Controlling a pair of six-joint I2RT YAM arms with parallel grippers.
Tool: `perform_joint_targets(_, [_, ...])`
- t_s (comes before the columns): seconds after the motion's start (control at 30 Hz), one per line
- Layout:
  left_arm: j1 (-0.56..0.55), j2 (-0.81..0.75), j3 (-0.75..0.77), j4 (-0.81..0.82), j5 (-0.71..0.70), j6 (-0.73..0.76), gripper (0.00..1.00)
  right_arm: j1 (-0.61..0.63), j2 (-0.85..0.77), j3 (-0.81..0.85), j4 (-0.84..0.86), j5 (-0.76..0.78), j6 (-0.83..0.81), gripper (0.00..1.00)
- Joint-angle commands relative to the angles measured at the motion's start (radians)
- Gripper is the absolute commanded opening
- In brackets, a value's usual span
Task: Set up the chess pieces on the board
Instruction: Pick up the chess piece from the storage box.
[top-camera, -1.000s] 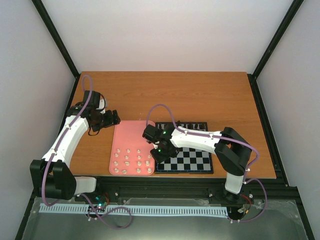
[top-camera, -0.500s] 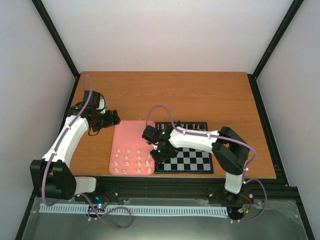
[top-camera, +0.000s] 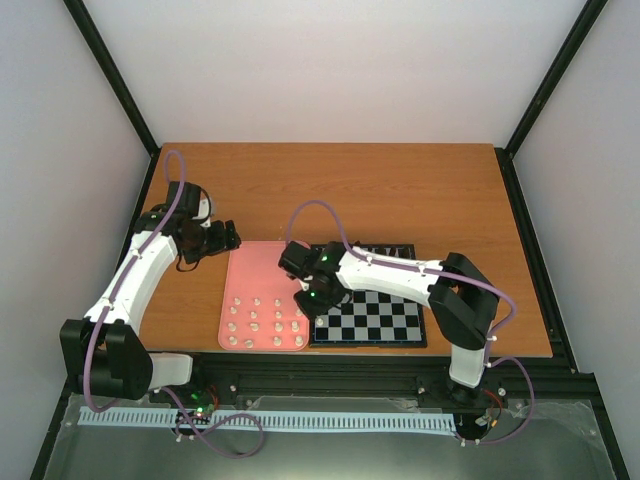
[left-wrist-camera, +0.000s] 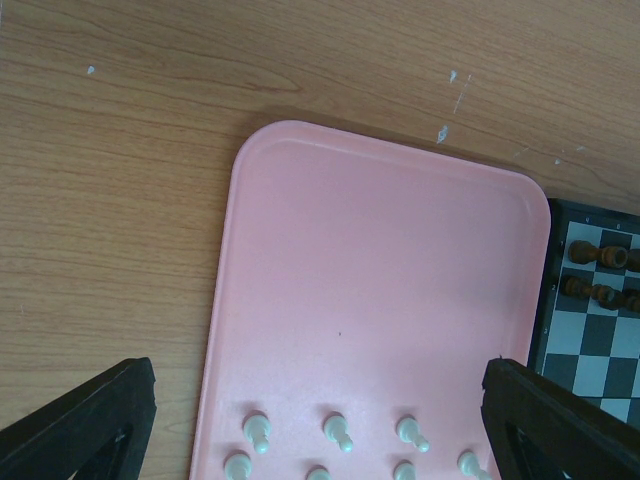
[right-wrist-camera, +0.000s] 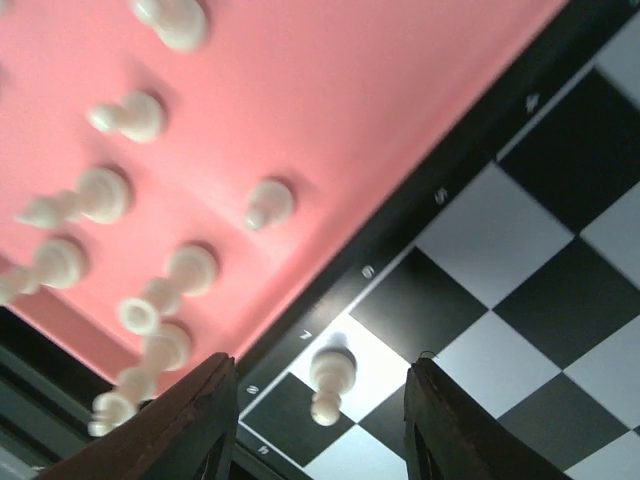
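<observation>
The board (top-camera: 385, 318) lies right of a pink tray (top-camera: 250, 275). Several cream-white chess pieces (top-camera: 255, 326) stand in rows on the tray's near half. My right gripper (top-camera: 305, 296) hangs open over the board's near left corner. In the right wrist view a white pawn (right-wrist-camera: 331, 373) stands free on a pale square, between my spread fingers (right-wrist-camera: 180, 420). More white pieces (right-wrist-camera: 122, 116) stand on the tray beside it. My left gripper (top-camera: 228, 238) is open and empty above the tray's far left edge. The left wrist view shows the tray (left-wrist-camera: 380, 290) and white pieces (left-wrist-camera: 336, 430).
Dark brown pieces (left-wrist-camera: 590, 255) stand along the board's far rows (top-camera: 385, 250). The wooden table (top-camera: 400, 190) stretches behind the tray and the board. Black frame posts stand at the table's corners.
</observation>
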Motion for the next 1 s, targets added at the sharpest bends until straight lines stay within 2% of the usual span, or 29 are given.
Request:
perform_joint_targets(0.0, [0.003,-0.002,0.006,0.017,0.009,-0.010,1.00,0.008,0.016,0.096,-0.013,0.017,-0.027,0.45])
perform_joint_targets(0.3, [0.003,-0.003,0.010,0.010,0.005,-0.008,1.00,0.006,0.154,0.218,-0.034,0.010,-0.060,0.41])
perform_joint_targets(0.97, [0.003,0.021,0.012,0.012,0.005,-0.007,1.00,0.005,0.243,0.228,-0.024,-0.077,-0.102,0.32])
